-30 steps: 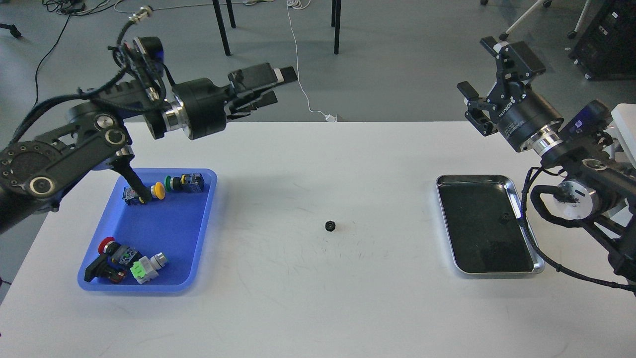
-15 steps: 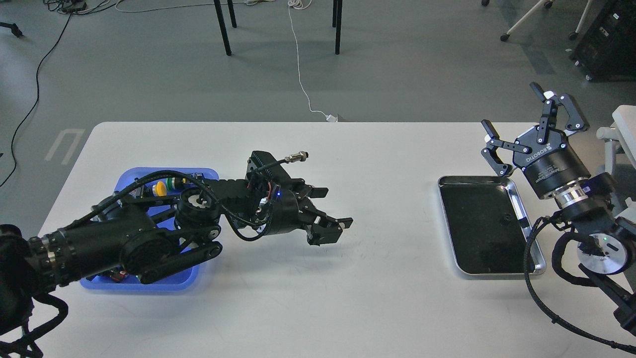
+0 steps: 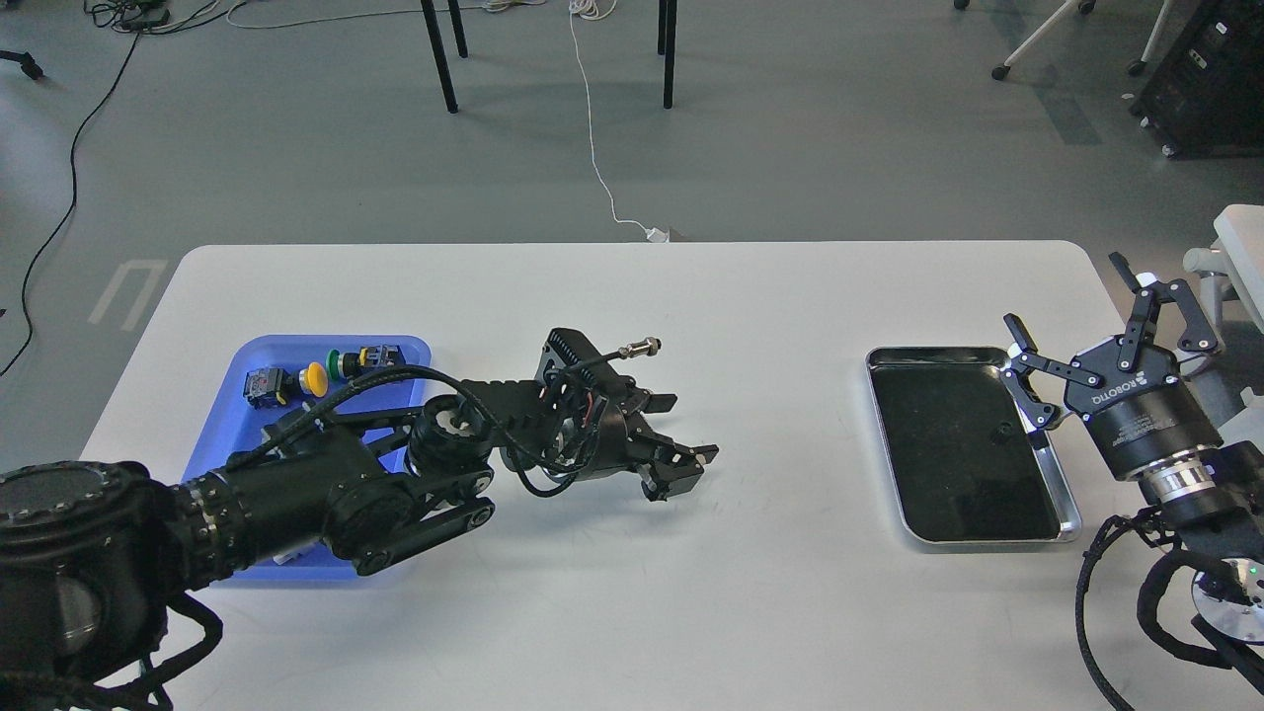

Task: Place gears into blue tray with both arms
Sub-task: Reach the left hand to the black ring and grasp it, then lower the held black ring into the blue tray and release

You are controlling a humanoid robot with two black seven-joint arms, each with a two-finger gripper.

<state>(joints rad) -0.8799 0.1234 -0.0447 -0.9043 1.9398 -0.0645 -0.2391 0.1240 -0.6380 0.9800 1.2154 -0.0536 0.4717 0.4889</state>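
Observation:
My left arm reaches from the lower left across the blue tray [image 3: 296, 348] to the middle of the table. Its gripper [image 3: 691, 428] is low over the tabletop and open, with its fingers spread. No gear shows under or beside it; the spot below the gripper is hidden by the gripper itself. A tiny dark round piece [image 3: 1004, 431], perhaps a gear, lies on the dark bottom of the steel tray [image 3: 1047, 538]. My right gripper [image 3: 1063, 290] stands open at the tray's right rim, holding nothing.
Coloured push-button switches [image 3: 316, 375] lie at the blue tray's far end; the left arm covers the rest of the tray. The white table [image 3: 790, 612] ends close behind both trays. Chair legs and cables are on the floor beyond.
The left arm swung down from above the blue tray to the table's middle, covering the gear seen there. The right gripper came down and moved right, to the steel tray's rim.

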